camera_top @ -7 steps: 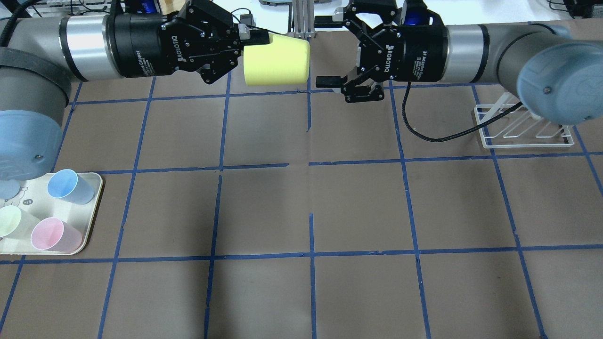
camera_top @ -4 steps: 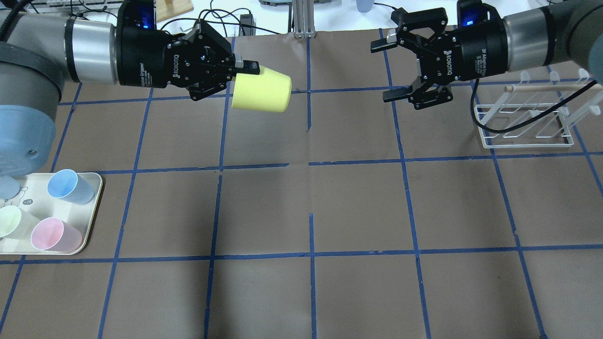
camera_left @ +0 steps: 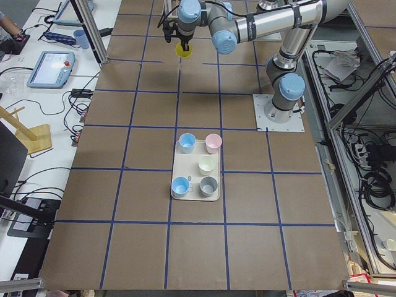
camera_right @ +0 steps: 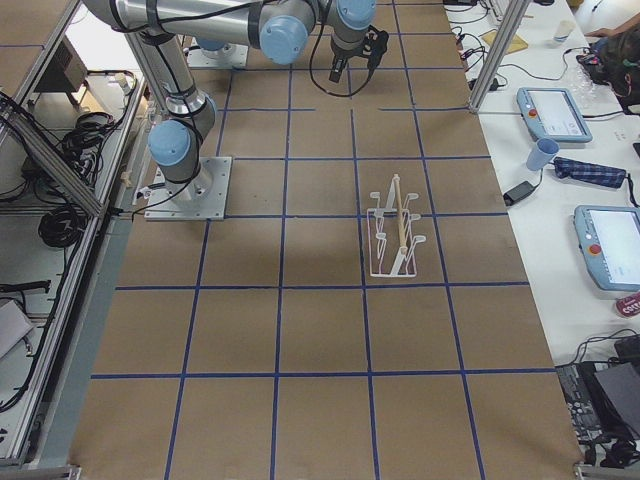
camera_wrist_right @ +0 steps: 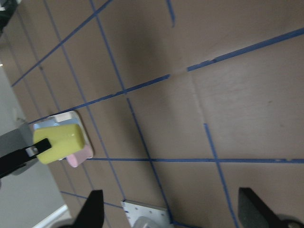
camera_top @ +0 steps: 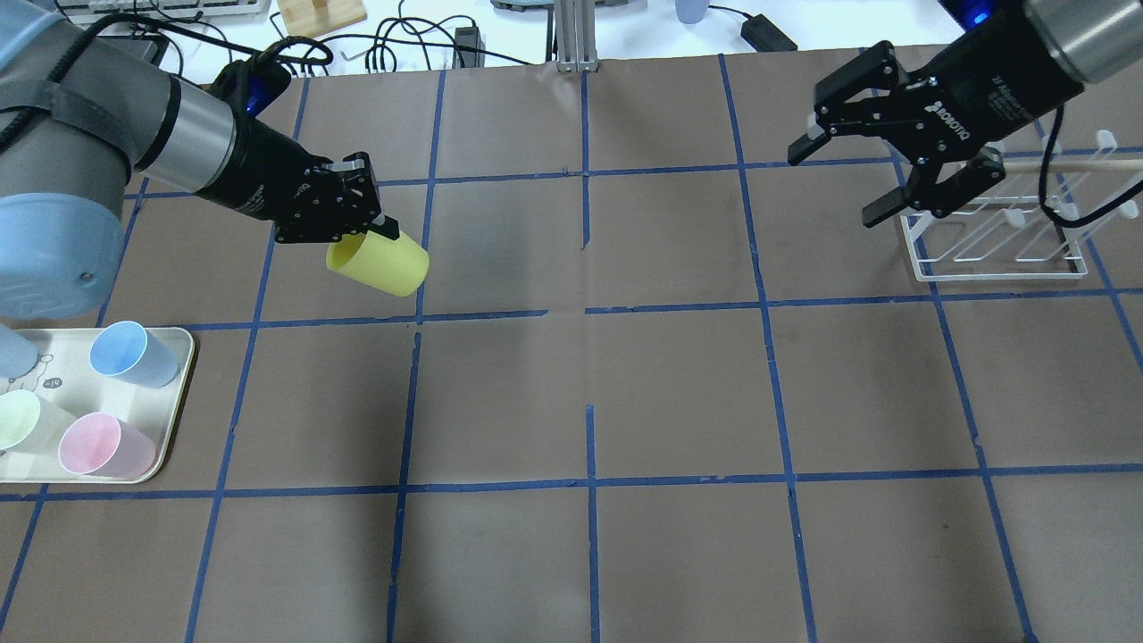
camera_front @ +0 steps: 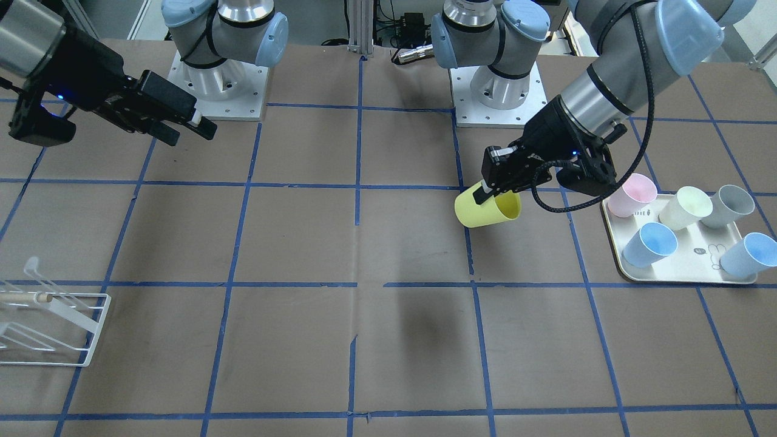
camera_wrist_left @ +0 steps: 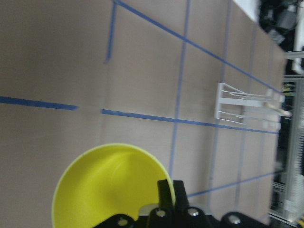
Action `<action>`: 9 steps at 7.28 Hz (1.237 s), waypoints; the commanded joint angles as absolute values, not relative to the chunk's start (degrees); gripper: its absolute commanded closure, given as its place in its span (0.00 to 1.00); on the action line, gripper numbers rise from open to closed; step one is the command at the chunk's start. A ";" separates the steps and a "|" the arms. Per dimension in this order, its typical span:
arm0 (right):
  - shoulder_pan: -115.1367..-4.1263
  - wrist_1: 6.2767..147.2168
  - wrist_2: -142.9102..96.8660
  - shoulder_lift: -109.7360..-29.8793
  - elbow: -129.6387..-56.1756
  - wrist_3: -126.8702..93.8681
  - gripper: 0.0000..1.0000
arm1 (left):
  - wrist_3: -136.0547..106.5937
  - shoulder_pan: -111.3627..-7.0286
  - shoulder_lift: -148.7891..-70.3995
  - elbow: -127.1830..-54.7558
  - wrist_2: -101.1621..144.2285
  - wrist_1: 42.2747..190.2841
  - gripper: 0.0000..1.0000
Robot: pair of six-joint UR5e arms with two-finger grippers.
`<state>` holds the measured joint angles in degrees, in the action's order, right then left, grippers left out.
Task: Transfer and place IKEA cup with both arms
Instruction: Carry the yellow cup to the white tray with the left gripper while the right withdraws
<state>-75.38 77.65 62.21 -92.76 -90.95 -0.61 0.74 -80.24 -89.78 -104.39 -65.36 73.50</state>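
The bright yellow IKEA cup (camera_top: 379,262) hangs tilted above the table, left of centre. My left gripper (camera_top: 382,229) is shut on its rim, one finger inside the mouth. The cup also shows in the front view (camera_front: 485,209), where the left gripper (camera_front: 488,193) pinches the rim. In the left wrist view the cup (camera_wrist_left: 107,185) fills the lower part, left of the fingers (camera_wrist_left: 166,192). My right gripper (camera_top: 833,186) is open and empty, high at the far right, beside the rack. The right wrist view shows the cup (camera_wrist_right: 59,141) far off.
A cream tray (camera_top: 176,415) at the near left holds blue (camera_top: 129,353), pink (camera_top: 98,444) and pale cups; the front view (camera_front: 686,278) shows several. A white wire rack (camera_top: 991,246) with a wooden rod stands at the far right.
My left gripper has carried the yellow cup leftward and lower, away from the centre. My right gripper has drawn back to the right, toward the rack, still open.
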 commanded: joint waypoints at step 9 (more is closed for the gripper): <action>-88.59 87.80 88.06 -94.48 -95.62 -13.36 0.00 | 55.89 -45.64 -105.89 -100.90 -87.98 57.84 1.00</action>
